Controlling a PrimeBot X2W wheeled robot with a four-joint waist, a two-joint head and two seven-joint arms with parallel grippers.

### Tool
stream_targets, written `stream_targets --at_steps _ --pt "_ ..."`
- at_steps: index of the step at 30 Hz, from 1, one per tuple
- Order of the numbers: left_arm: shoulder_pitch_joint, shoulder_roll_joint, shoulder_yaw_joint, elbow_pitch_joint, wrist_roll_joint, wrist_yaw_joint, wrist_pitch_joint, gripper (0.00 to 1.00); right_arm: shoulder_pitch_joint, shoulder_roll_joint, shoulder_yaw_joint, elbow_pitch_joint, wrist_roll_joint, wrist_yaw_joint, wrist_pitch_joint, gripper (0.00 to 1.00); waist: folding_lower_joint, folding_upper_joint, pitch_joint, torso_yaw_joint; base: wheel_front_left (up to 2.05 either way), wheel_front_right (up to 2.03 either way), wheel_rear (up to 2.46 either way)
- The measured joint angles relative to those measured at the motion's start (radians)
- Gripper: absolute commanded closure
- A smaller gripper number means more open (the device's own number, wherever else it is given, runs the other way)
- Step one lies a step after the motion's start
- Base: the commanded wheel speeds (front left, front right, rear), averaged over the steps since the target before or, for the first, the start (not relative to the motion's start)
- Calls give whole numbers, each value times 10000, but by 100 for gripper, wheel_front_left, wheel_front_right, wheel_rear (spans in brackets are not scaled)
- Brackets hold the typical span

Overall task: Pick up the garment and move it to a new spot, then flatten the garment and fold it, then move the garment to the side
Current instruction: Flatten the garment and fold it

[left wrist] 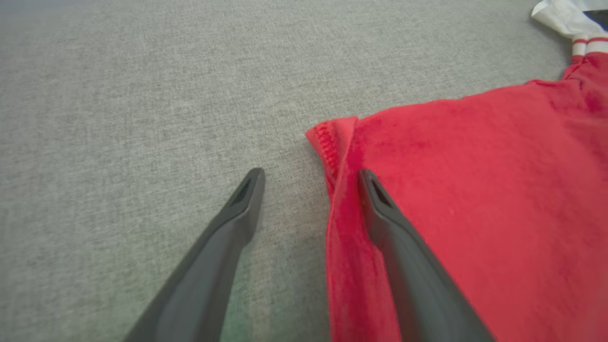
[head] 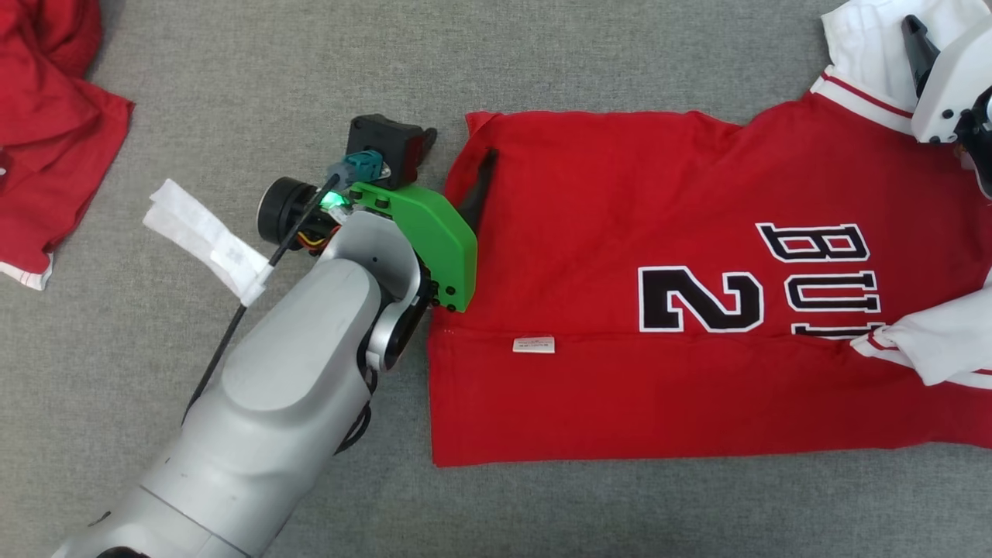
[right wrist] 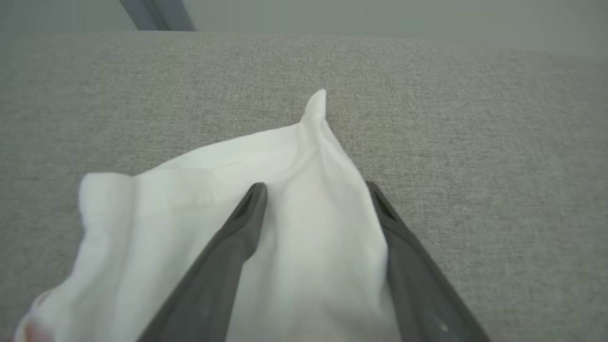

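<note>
The garment (head: 589,194) is red, with black white-edged lettering (head: 701,298) and white red-striped sleeves (head: 860,46). The bench (head: 271,77) is woven grey, the cloth (head: 46,139) at its left edge red.

Left arm (head: 271,403) comes in from the lower left of the head view, pale grey forearm angled up toward the middle, green wrist plate (head: 434,240) at the end. Left gripper (left wrist: 311,175) has its two dark fingers spread apart, tips down low. Right gripper (right wrist: 316,186) is tucked in the top right corner, fingers spread as well.
</note>
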Motion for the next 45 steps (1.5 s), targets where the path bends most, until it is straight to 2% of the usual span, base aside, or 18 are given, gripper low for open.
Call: stream_targets --at_steps 7,8,9,10,11,15,21,25,32,35,39,41,42,43,45 --pt "-600 -320 -148 247 86 -127 58 0 -687 -36 272 679 -387 0 -35 0 0 0 229 -2 0 0 0" --pt "-649 -374 -190 322 86 -159 59 31 -788 -35 341 756 -428 0 -31 0 0 0 275 6 0 0 0" --pt "-688 -441 -222 397 82 -244 58 84 -854 -13 376 796 -401 0 -40 50 0 0 311 21 0 0 0" --pt "-732 -477 -226 464 58 -301 52 100 -908 54 401 813 -288 -4 -96 96 0 0 338 35 0 0 0" --pt "-756 -500 -180 499 -10 -332 -13 100 -941 157 451 788 -121 -4 -144 100 0 0 360 41 0 0 0" --pt "-771 -495 35 619 -234 -523 -313 100 -997 322 1158 117 587 4 -617 100 0 0 410 -20 0 0 0" --pt "-561 -236 604 209 -562 -520 -1101 100 -580 -560 1544 -1726 2023 4 -1429 100 0 0 265 -283 0 0 0" --pt "-10 117 878 -548 -752 -366 -1390 100 732 -1264 1499 -3212 2817 2 -1806 100 0 0 26 -516 0 0 0" --pt "2419 907 1206 -2696 -974 341 -2190 100 4684 -1434 936 -6009 3753 0 -2368 100 -1 0 -807 -953 0 0 0" --pt "3684 1214 1352 -3591 -1174 790 -2487 100 6294 -1197 485 -7008 3634 0 -2424 100 -1 0 -1222 -1179 0 0 0" --pt "5070 1377 1546 -4518 -1444 1120 -2930 100 7851 -552 -268 -8054 3442 0 -2449 100 -1 0 -1715 -1537 0 0 0" --pt "5520 1438 1555 -4740 -1559 1145 -3047 100 8430 -255 -587 -8406 3367 0 -2403 100 -1 0 -1925 -1699 0 0 0" --pt "5730 1473 1528 -4794 -1557 1137 -3108 97 8682 -102 -708 -8533 3356 0 -2351 100 -1 0 -2021 -1789 0 0 0" --pt "5915 1475 1519 -4786 -1605 1112 -3175 89 8885 13 -771 -8577 3285 0 -2278 100 -2 0 -2104 -1885 0 0 0" --pt "6130 1492 1335 -4646 -1578 940 -3275 92 9129 127 -775 -8525 2951 0 -2184 100 -2 0 -2246 -2030 0 0 0"
